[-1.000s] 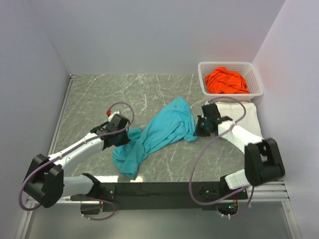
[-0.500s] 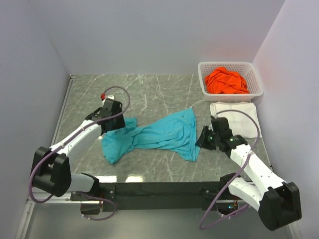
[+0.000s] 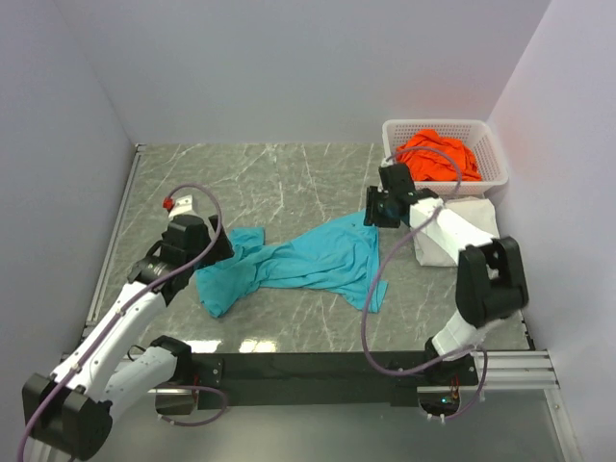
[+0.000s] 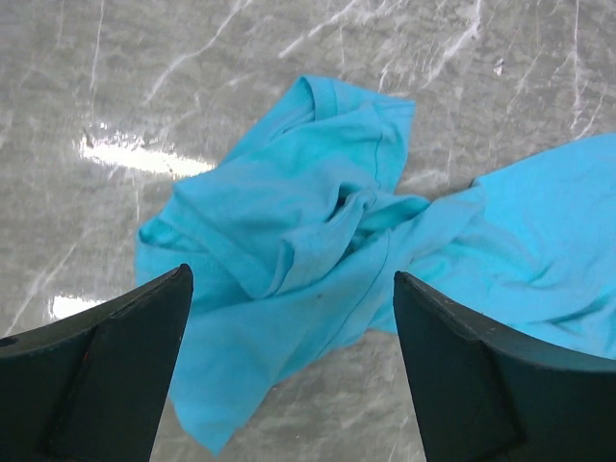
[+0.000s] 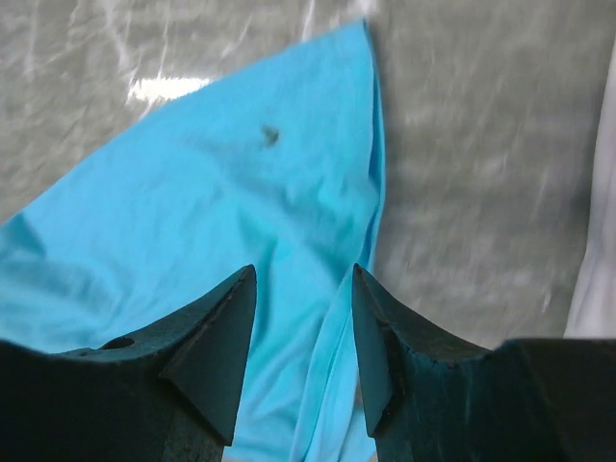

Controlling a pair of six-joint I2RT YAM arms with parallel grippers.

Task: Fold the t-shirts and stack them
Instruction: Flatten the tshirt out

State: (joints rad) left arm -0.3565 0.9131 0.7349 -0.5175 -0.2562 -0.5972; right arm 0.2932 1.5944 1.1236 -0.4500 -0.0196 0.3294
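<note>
left gripper (image 4: pixel 291 277): jaws wide apart, empty, hovering over the teal shirt (image 3: pixel 308 260). The bunched sleeve end of the shirt sits straight below and just ahead of the jaws. The rest trails off past the right-hand jaw, crumpled and unfolded, lying on the table (image 3: pixel 289 178).

right gripper (image 5: pixel 303 272): jaws apart too, clamped on nothing. One straight edge of the teal shirt runs under the gap. The cloth spreads out on the left jaw's side, with bare table beyond the right jaw.

white shirt (image 3: pixel 478 209): folded, lying just off the right jaw's side, partly hidden under that arm.

basket (image 3: pixel 496 166): beyond the right gripper in the far right corner, orange shirt (image 3: pixel 438 154) heaped inside. The right arm's cable (image 3: pixel 423 154) arcs across the basket in the top view and blocks part of the orange cloth.
</note>
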